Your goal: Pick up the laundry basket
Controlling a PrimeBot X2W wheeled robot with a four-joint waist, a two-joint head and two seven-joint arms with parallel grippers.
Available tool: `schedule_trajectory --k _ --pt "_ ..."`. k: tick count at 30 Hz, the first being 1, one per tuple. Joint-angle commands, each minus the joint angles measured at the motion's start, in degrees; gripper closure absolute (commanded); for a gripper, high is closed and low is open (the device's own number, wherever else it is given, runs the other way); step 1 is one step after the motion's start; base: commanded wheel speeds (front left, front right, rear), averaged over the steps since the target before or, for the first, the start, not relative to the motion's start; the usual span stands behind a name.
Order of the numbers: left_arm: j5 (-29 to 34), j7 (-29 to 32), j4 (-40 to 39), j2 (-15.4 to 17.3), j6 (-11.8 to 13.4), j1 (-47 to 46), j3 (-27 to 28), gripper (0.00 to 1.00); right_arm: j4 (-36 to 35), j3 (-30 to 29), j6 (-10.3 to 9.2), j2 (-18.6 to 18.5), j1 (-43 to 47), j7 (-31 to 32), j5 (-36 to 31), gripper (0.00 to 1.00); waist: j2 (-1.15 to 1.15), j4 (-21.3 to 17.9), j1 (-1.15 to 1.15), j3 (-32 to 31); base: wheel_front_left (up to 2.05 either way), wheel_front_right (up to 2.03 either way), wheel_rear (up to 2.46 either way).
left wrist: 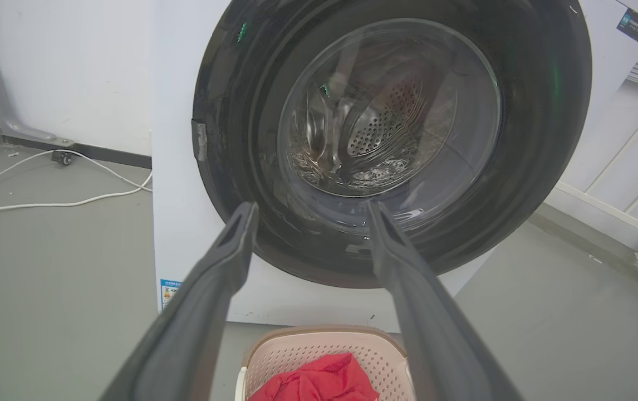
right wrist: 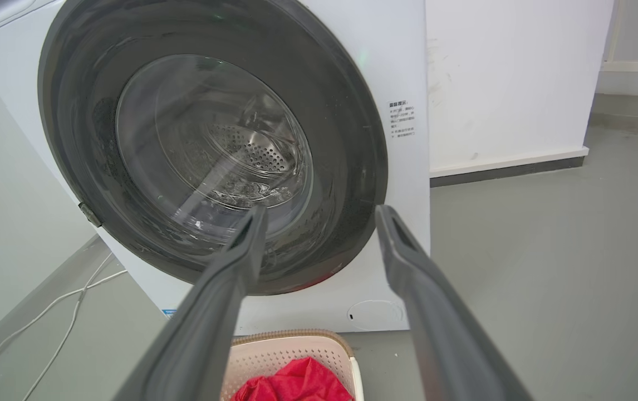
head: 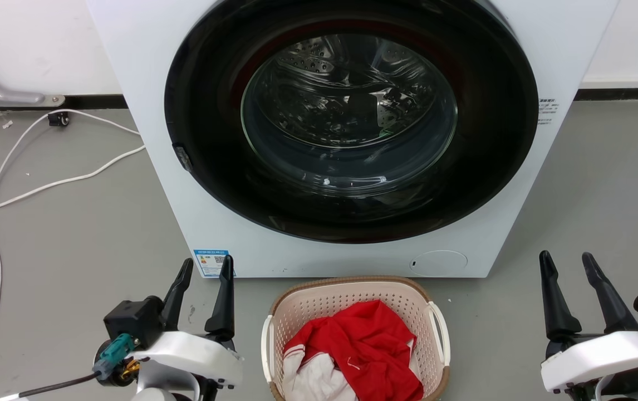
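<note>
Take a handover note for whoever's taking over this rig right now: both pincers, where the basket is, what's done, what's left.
Left pincer: open, empty, hovering to the left of the basket.
Right pincer: open, empty, further out on the basket's right.
The beige perforated plastic laundry basket with a brown rim stands on the grey floor before the white front-loading washing machine. It holds red and white cloth.
Done: nothing, basket not yet gripped.
Left: bring the pincers to the white side handles, grip, lift.
</note>
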Motion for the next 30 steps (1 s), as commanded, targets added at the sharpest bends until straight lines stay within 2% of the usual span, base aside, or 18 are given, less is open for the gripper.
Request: schedule_trajectory --k 1,24,30 --pt "1.5 -0.6 -0.2 0.4 0.4 -0.5 -0.2 0.0 -0.9 -0.1 0.01 0.0 0.0 -0.2 -1.6 0.0 0.0 0.0 0.0 0.0 0.0 0.0 0.0" --pt "12.3 -3.4 1.0 0.7 2.8 0.3 -1.8 0.0 -2.7 0.4 0.0 0.1 1.9 -0.2 -12.1 0.0 0.0 -0.2 0.0 -0.3 0.0 0.0 0.0" --pt "14.1 -4.1 1.1 0.5 2.7 0.5 -1.8 0.0 -2.3 0.3 0.0 0.1 2.1 -1.0 -14.0 0.0 0.0 -0.2 0.0 -0.4 0.0 0.0 0.0"
